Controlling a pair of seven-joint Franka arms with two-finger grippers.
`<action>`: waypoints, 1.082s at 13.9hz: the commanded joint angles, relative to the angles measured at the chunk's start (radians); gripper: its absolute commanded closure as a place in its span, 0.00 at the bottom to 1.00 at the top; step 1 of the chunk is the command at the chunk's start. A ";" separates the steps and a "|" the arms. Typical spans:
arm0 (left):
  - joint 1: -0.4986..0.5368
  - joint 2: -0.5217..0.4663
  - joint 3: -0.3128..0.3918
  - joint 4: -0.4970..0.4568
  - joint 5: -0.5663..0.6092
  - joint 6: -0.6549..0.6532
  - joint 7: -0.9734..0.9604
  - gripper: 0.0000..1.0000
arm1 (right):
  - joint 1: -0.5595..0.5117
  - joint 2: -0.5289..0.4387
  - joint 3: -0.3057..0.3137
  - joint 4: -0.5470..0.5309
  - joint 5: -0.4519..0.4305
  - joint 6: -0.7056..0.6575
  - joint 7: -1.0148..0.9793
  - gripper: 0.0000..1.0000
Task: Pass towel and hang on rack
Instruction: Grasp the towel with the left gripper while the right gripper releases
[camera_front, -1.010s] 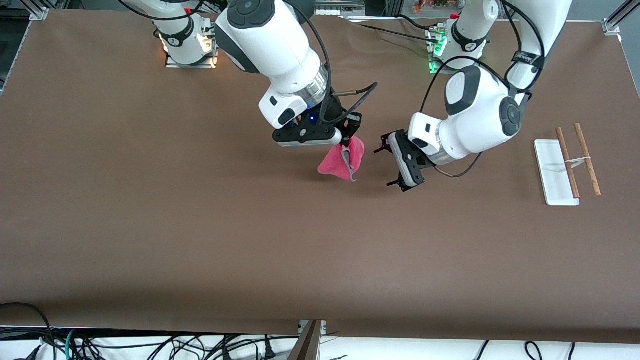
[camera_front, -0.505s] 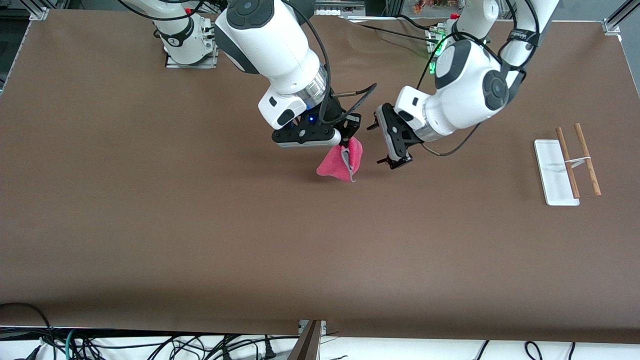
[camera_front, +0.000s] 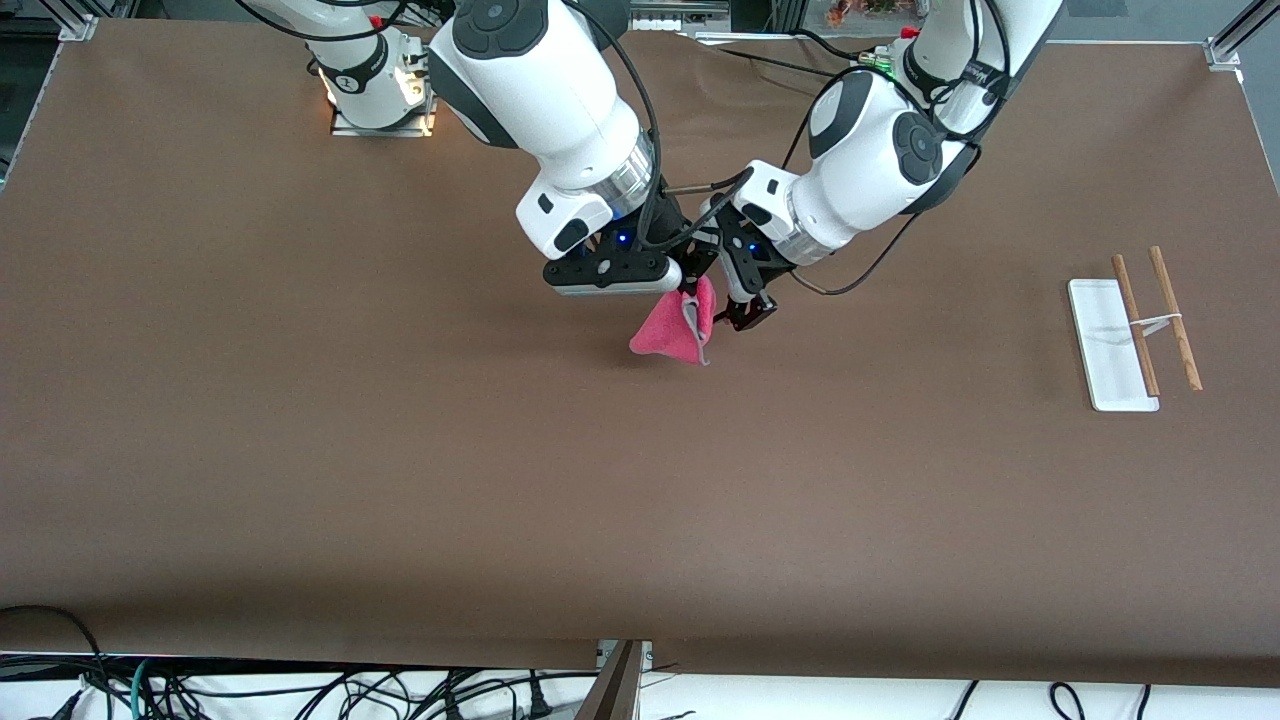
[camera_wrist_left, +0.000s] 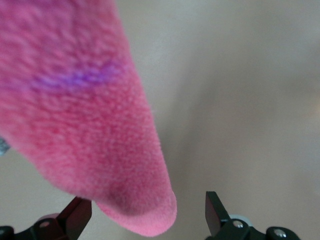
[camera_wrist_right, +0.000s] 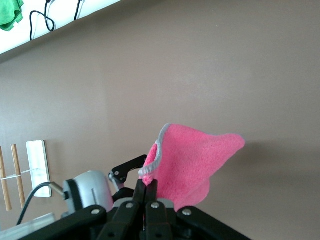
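A: No lettering I can make out anywhere. Closest to us is just bare brown table (camera_front: 400, 480).

B: Up over the middle, the right gripper (camera_front: 690, 283) is pinched tight on the towel's (camera_front: 672, 328) top edge, and the pink cloth dangles off the surface.

A: And the left gripper (camera_front: 745, 290) sits right beside it, fingers (camera_wrist_left: 216, 212) spread wide, the hanging corner between them.

B: The rack (camera_front: 1135, 330) stands well apart, toward the left arm's end, nothing on it.

No text, label, brand, number or sign can be read anywhere in these views.
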 joint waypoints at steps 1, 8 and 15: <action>0.000 0.011 -0.002 0.005 -0.031 0.020 0.008 0.20 | -0.003 0.001 0.003 0.010 0.010 -0.004 0.000 1.00; 0.017 0.005 0.000 0.004 -0.017 0.015 0.025 1.00 | -0.003 0.000 0.003 0.010 0.010 -0.004 0.000 1.00; 0.067 -0.017 -0.002 0.005 -0.015 0.006 0.022 1.00 | -0.003 0.000 0.000 0.010 0.009 -0.001 -0.002 0.49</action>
